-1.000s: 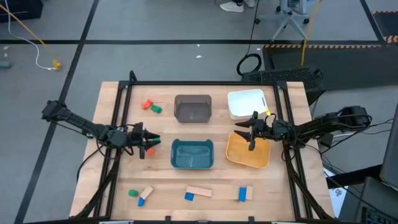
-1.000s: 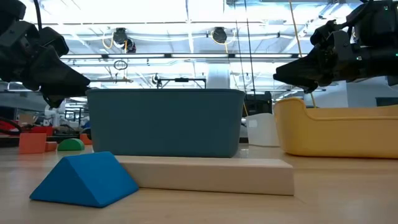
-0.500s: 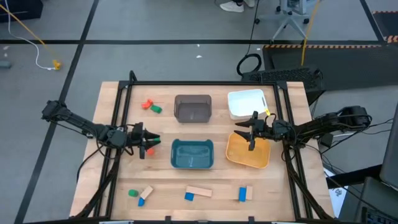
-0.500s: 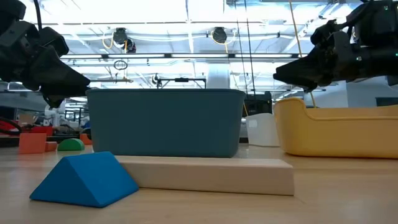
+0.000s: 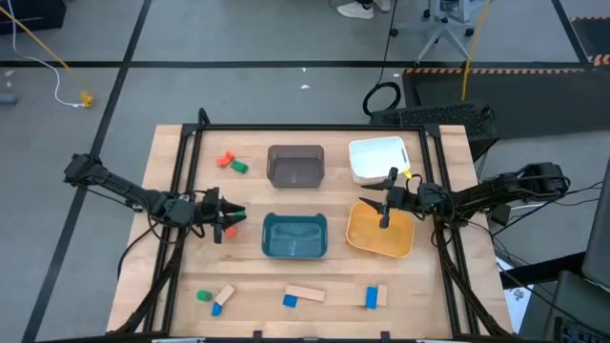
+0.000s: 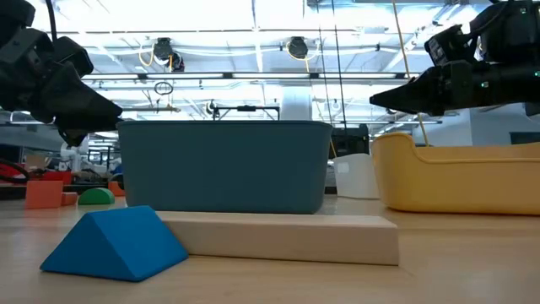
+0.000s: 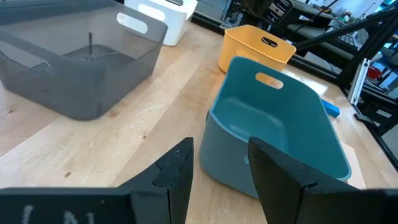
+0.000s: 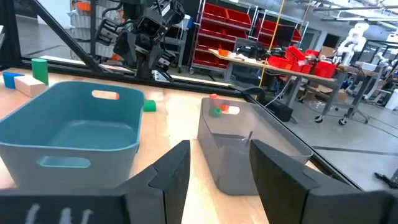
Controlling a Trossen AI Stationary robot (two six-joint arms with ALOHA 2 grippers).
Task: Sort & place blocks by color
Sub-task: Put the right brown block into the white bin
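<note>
Blocks lie in loose groups on the table. A red block (image 5: pixel 225 160) and a green one (image 5: pixel 238 168) sit at the far left. Along the near edge lie a green block (image 5: pixel 203 296), a blue wedge (image 6: pixel 114 243) against a plain wood bar (image 6: pixel 287 236), and a blue-and-wood pair (image 5: pixel 374 297). My left gripper (image 5: pixel 227 221) (image 7: pixel 221 146) hovers open left of the teal bin (image 5: pixel 294 235), with a green block (image 5: pixel 236 214) and a red block (image 5: pixel 229 231) by its fingertips. My right gripper (image 5: pixel 367 204) (image 8: pixel 221 146) is open over the yellow bin's (image 5: pixel 381 238) far left corner.
A grey bin (image 5: pixel 295 166) and a white bin (image 5: pixel 377 158) stand in the far row, and the teal and yellow bins in the middle row. A black frame (image 5: pixel 286 128) borders the tabletop. Bare wood shows between the bins and the near row of blocks.
My right gripper has tilted up to point more level and has stayed in place over the yellow bin. Its fingers keep the same gap. The left arm and the blocks have kept still.
</note>
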